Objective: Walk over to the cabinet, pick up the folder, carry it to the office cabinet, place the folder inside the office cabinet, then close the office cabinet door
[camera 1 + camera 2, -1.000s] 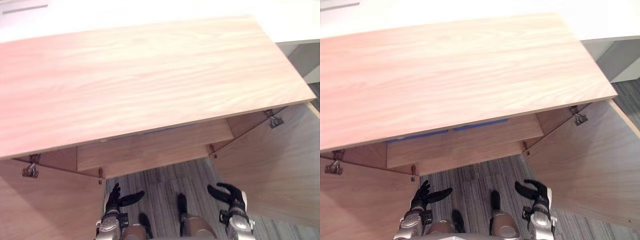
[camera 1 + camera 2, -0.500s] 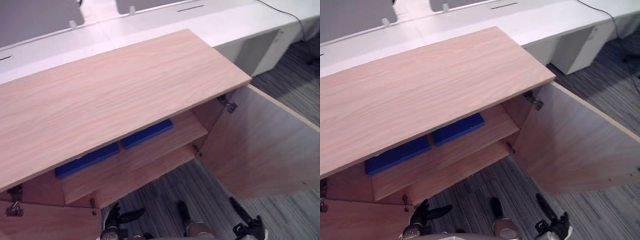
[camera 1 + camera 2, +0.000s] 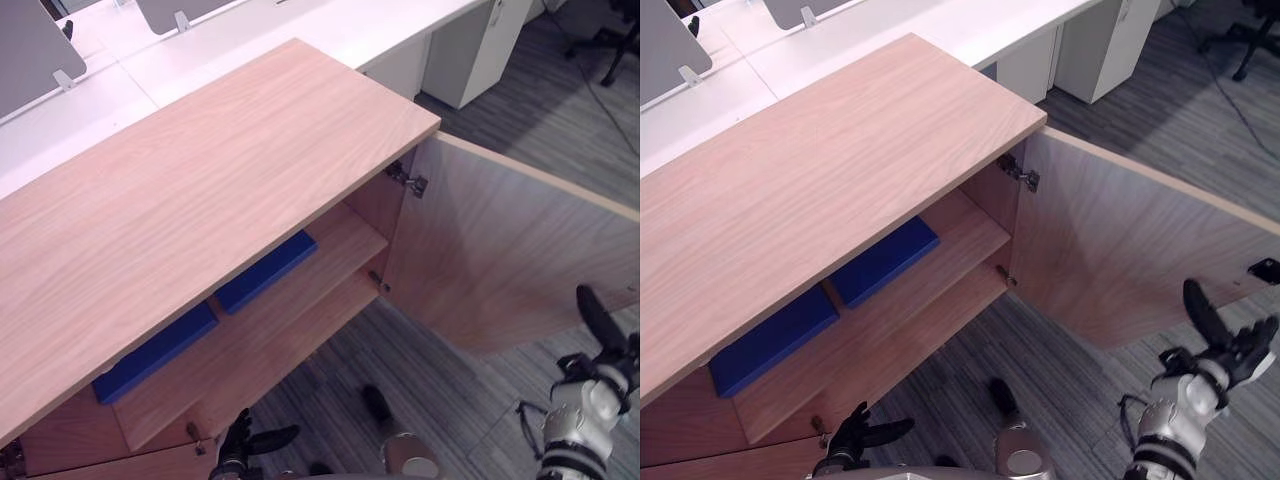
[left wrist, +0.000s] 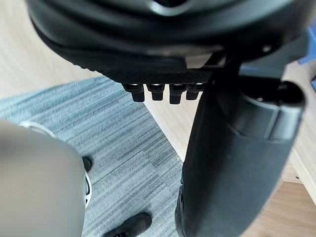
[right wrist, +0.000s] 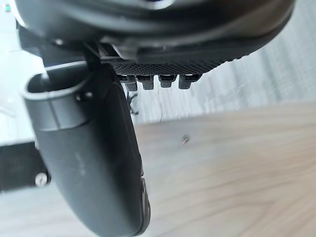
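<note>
Two blue folders [image 3: 883,260] flat on shelf [image 3: 958,240] in open cabinet [image 3: 820,170]. L hand [image 3: 853,441] low in front, fingers relaxed, empty. R hand [image 3: 1218,345] splayed, empty, by R door [image 3: 1120,250], well apart from folders.

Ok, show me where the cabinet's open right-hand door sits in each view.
Left eye view: open door, swung out at the cabinet's right end.
Right eye view: same door, right of centre.
Right wrist view: wood panel past the right hand, probably this door.
Left wrist view: wood past the left hand; cannot tell whether it is this door.
Shared landmark: metal hinge at the door's top corner, both eye views.
</note>
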Controlling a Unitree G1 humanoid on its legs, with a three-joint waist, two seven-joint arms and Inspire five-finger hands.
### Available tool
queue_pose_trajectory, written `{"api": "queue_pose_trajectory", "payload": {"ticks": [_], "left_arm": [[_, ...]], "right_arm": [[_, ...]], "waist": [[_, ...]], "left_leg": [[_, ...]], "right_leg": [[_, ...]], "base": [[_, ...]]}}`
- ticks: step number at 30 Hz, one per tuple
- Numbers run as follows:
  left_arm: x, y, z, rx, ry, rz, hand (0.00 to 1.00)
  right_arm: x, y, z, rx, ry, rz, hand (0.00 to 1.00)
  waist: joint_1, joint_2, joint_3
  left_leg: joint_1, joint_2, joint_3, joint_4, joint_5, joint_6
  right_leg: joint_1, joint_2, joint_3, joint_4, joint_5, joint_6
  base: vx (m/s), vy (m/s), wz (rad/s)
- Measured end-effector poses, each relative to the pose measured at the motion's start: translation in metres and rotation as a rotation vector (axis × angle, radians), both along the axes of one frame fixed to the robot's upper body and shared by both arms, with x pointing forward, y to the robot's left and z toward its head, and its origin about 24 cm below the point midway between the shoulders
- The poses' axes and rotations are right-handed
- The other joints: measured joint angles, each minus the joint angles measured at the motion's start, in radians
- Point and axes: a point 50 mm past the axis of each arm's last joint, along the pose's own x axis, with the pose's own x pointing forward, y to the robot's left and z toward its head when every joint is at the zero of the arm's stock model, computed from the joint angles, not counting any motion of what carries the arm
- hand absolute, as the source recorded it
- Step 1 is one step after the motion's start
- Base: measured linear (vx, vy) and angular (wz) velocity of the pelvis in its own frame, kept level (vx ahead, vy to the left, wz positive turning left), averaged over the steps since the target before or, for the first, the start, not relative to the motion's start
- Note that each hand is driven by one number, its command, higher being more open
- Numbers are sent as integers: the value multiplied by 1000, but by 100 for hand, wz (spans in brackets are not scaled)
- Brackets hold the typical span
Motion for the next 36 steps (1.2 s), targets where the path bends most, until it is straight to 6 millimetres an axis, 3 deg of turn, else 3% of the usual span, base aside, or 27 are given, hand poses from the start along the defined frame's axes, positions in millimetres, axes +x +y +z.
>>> {"api": "queue_pose_trajectory", "payload": {"ticks": [7,12,19,26,29,32,36], "left_arm": [[0,-9,0,-12,-6,-81,100],[0,-9,0,-10,-7,-88,100],[0,-9,0,-9,-7,-93,100],[1,-9,0,10,-7,-131,100],[4,-7,1,25,-8,-150,100],[7,3,1,62,5,-172,100],[13,8,3,89,-3,-190,100]], "right_arm": [[16,-12,13,-75,57,95,100],[21,-13,19,-115,78,133,100],[22,11,27,-255,109,291,100],[-1,30,16,-365,224,411,100],[-11,42,7,-350,248,454,100],[-28,70,-10,-298,265,520,100],[-69,115,-27,-207,303,672,100]], "waist": [[-32,17,23],[-37,20,28],[-56,14,42],[-68,5,45],[-69,-10,44],[-69,-49,42],[-73,-96,35]], "left_leg": [[-22,-5,-10,9,-4,6],[-31,-5,-48,17,-7,9],[-43,5,-61,33,-8,7],[-35,24,-61,39,-10,4],[-26,35,-61,48,-12,1],[-26,48,-61,55,-13,-1],[-37,65,-61,94,-30,-12]], "right_leg": [[-21,-6,2,-5,-6,7],[-26,-7,-2,-5,-4,4],[-31,-6,-29,-5,-13,-1],[-25,6,-62,0,-3,-1],[-15,11,-84,0,-2,-1],[-15,18,-108,0,-5,-5],[-16,27,-114,0,18,-28]], "base": [[-5,-36,-1],[15,-47,-1],[-3,-61,3],[-3,-79,-6],[-27,-86,-9],[-64,-118,-12],[-50,-95,-11]]}}
